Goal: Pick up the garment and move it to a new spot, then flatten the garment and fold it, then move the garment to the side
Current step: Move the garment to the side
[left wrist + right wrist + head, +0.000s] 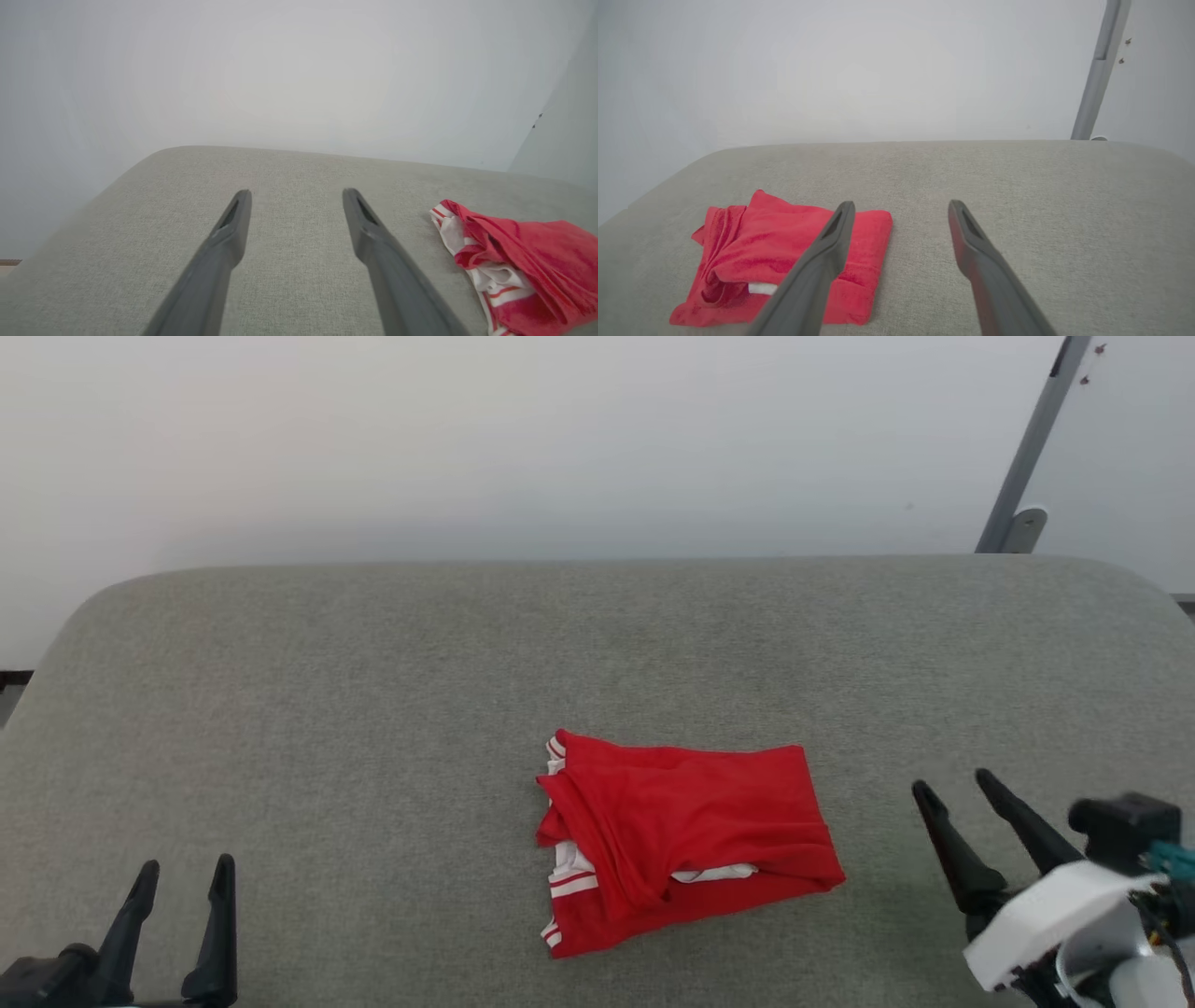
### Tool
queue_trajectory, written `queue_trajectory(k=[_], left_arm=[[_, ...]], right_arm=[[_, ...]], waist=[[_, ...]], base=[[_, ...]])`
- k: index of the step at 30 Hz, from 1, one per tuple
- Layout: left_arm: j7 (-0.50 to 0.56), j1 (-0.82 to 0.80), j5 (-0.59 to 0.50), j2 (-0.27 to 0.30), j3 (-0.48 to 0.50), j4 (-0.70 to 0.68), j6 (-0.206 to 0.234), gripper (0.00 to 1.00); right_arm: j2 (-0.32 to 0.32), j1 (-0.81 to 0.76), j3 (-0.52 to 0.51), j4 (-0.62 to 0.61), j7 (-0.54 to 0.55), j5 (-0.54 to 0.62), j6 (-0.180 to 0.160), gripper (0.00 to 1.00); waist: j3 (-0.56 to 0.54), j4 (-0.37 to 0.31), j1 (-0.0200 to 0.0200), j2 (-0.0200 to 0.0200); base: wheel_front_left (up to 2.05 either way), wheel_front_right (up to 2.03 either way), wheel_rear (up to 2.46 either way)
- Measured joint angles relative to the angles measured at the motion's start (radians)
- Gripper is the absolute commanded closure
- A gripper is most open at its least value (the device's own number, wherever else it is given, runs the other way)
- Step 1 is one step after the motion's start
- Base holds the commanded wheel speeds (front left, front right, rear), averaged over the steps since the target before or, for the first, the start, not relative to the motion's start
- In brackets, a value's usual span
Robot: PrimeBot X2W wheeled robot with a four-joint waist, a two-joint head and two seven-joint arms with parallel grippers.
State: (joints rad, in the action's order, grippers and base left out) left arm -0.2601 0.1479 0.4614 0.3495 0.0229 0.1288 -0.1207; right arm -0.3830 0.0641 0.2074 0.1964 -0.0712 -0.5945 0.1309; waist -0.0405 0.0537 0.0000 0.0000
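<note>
The garment (686, 845) lies folded into a rough red rectangle on the grey fabric-covered table (373, 709), a little right of the middle and towards the near edge. The folding hides most of it. White sleeve cloth with thin stripes peeks out along its left edge, and a white sliver shows under a loose red flap on top. What lies in the inner layers I cannot tell.

The left hand (187, 864) hovers at the near left corner, well apart from the garment. Its two dark fingers are spread with nothing between them, and its body is cut off by the bottom of the head view. The right hand (953, 782) sits near the garment's right side without touching it, fingers likewise parted and empty. Its pale wrist housing runs out of the lower right corner.

From the left wrist, the garment's striped white edge is close and crumpled, but the frame's right side cuts the rest away. From the right wrist, the plain red folded edge faces the camera. That hand's own left finger crosses in front of the cloth and covers part of its near right portion. Only the head view takes in the whole outline.

Behind the table's far right corner, a slanted grey pole (1027, 448) stands against the pale wall (560, 439), with its top out of frame.
</note>
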Motion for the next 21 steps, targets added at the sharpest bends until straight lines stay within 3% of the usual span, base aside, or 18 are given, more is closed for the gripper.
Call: queue_trajectory(k=[21], left_arm=[[0.014,-0.1,0.021,-0.007,-0.106,0.016,-0.004,0.0]], right_arm=[[-0.093,0.29,0.117,0.159,0.602,-0.183,0.0,0.0]], waist=[[0.128,0.124,0.0,0.0]], base=[[0.0,0.0,0.0]])
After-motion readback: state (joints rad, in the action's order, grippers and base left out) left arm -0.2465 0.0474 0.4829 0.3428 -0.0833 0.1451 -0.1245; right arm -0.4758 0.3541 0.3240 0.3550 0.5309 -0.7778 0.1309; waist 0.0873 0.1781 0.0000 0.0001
